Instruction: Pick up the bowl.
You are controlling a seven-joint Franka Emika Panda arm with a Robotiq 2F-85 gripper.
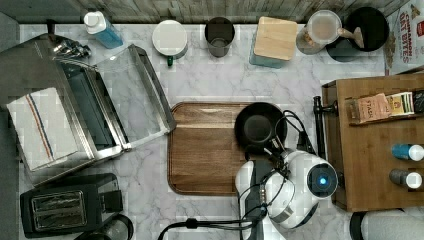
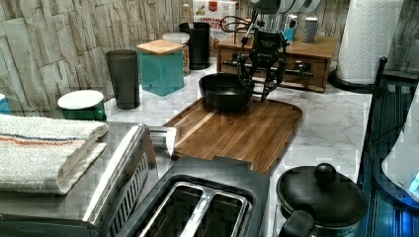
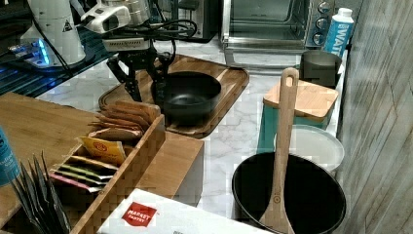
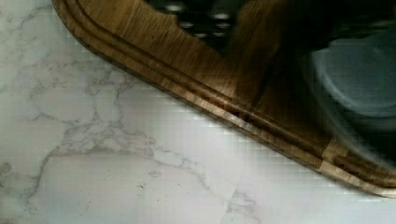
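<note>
Just beside the bowl (image 3: 191, 96) — end effector (image 3: 144, 84), fingers spread

Arm (image 1: 295, 190): glossy white rounded shells, grey bands at joints.
Joint cap: dark disc, blue light at centre.
Cables: black, looped along wrist.
Gripper (image 3: 143, 83): black, skeletal fingers under white wrist block.

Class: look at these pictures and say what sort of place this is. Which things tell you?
Probably a kitchen counter: a toaster, a toaster oven and a wooden cutting board holding a black bowl on marble.
</note>
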